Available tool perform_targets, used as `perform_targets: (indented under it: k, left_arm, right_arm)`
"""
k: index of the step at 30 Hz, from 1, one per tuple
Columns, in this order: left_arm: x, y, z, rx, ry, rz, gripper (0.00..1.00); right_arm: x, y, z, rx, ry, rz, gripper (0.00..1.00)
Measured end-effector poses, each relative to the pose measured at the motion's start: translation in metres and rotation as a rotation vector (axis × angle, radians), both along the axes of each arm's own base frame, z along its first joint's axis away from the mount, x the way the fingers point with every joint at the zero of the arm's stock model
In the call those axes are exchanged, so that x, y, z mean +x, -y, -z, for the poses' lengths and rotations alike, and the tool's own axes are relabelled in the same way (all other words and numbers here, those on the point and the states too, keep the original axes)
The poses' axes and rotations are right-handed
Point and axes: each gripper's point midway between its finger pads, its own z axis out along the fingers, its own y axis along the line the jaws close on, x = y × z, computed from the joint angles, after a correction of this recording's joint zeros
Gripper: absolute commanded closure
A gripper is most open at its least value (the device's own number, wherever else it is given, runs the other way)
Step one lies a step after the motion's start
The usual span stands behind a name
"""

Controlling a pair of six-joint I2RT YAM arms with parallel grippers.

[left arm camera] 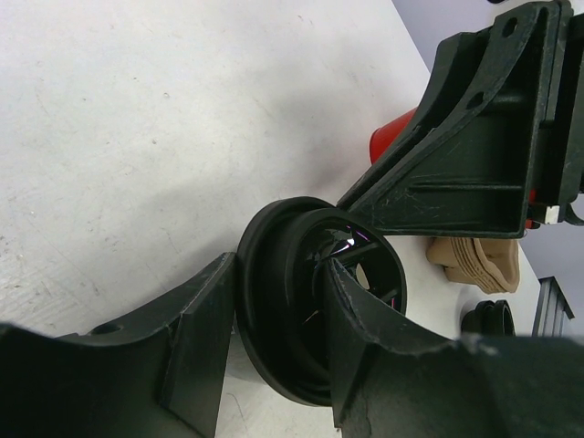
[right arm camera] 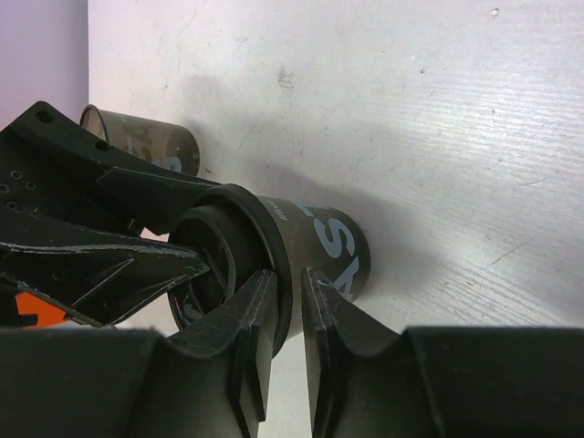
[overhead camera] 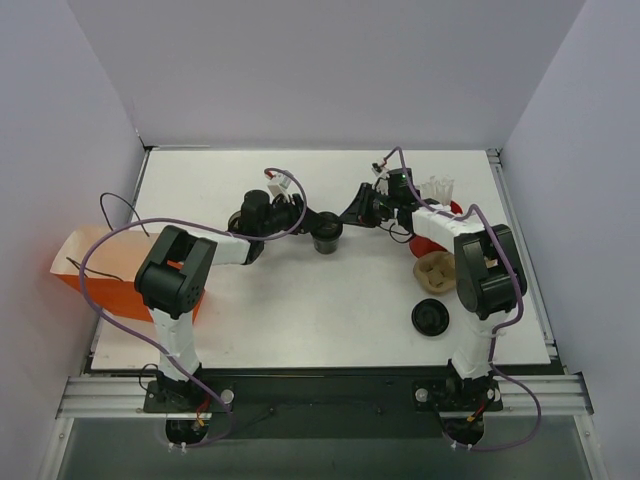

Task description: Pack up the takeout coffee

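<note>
"Where's the coffee got to?"

"Middle of the white table (overhead camera: 300, 320). It's the small dark see-through takeout coffee cup (overhead camera: 327, 236), standing upright with its black round lid (left arm camera: 274, 356) on top. Both hands are on it."

"Doing what?"

"The left hand (left arm camera: 279, 266) is half closed about the lid with its fingers against it. I'd call that a steadying grip. The right hand (right arm camera: 290, 278) comes in from the other side, nearly closed, and is just opening its fingers at the lid's rim."

"So they're capping it?"

"That's my reading: seating the lid, with the packing itself not yet begun."

"And next?"

"I'd say the rim wants pressing home all round. Then one hand has to let go so the other can lift the cup, level and upright. A tan moulded pulp carrier (overhead camera: 435, 270) lies by the right arm, well apart from the cup, and an orange paper bag (overhead camera: 95, 275) sits at the table's left edge. I can't tell which of them it's meant for. The flat black lid disc (overhead camera: 430, 318) and the lidless dark cup (right arm camera: 146, 141) nearby aren't wanted."
</note>
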Motion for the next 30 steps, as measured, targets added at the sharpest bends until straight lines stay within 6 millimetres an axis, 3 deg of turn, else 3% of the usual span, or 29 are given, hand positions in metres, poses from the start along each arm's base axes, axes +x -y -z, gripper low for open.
perform_targets:
  k: [4,13,22,30]
  left_arm:
    - [-0.001,0.0,-0.001,-0.002,0.002,0.001,0.51]
    - [-0.007,0.0,-0.001,-0.006,-0.005,-0.001,0.51]
    - [-0.006,-0.001,-0.012,-0.009,-0.011,-0.022,0.46]
    - [-0.011,-0.001,-0.014,0.03,-0.09,-0.019,0.4]
  right_arm:
    - [-0.001,0.002,0.0,-0.025,-0.013,-0.001,0.73]
    - [-0.009,0.006,-0.003,-0.063,-0.019,0.011,0.75]
    - [-0.041,0.003,-0.011,-0.078,-0.079,-0.024,0.73]
    - [-0.058,-0.002,-0.019,-0.082,-0.098,-0.062,0.73]
